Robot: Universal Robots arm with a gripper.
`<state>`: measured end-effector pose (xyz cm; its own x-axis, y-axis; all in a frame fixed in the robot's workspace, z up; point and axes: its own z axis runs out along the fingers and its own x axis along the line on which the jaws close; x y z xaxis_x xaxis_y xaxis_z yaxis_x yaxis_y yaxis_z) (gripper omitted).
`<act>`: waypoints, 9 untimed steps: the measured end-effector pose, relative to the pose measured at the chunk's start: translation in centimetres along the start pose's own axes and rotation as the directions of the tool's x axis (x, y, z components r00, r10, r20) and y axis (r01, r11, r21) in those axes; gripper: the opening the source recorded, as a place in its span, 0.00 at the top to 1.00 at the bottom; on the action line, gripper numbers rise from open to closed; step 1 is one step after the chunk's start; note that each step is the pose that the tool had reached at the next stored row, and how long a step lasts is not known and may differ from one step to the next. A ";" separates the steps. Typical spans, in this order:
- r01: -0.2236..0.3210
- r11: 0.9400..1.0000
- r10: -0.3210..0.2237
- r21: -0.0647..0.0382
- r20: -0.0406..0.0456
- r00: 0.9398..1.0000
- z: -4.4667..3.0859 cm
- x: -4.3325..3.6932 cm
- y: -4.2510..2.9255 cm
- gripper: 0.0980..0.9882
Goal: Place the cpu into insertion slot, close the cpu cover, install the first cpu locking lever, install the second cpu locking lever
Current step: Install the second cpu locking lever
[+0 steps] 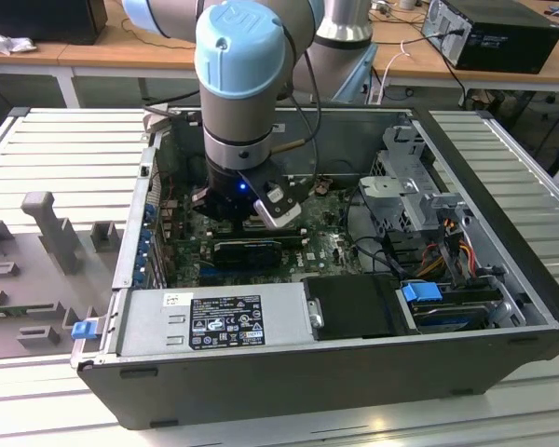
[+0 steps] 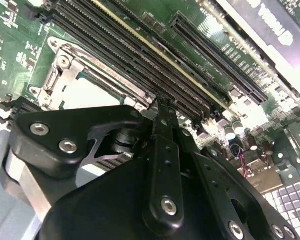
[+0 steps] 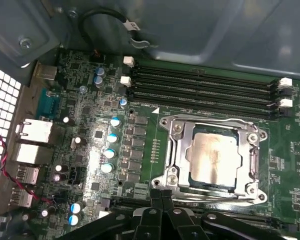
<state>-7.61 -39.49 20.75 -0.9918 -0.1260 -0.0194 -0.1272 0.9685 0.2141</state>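
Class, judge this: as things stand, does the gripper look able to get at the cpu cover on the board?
Probably yes: the gripper sits beside the cpu cover, with nothing between them.

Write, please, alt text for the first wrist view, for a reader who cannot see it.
The cpu lies seated in the insertion slot, with the cpu cover closed around it, on a green motherboard. Long black memory slots run beside the socket, and the tool hangs near its edge.
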 end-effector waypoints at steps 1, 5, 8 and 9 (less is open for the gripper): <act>0.000 1.000 0.000 0.000 0.000 1.000 0.08 0.01 -0.02 0.99; 0.000 1.000 0.000 -0.006 0.001 1.000 0.42 0.00 0.00 0.99; 0.000 1.000 0.000 -0.017 0.002 1.000 0.59 -0.01 0.15 0.99; 0.000 1.000 0.000 -0.020 0.002 1.000 0.64 -0.02 0.22 0.99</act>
<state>-7.62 -39.14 20.17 -0.9919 -0.1255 -0.0217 -0.1271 0.9641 0.2332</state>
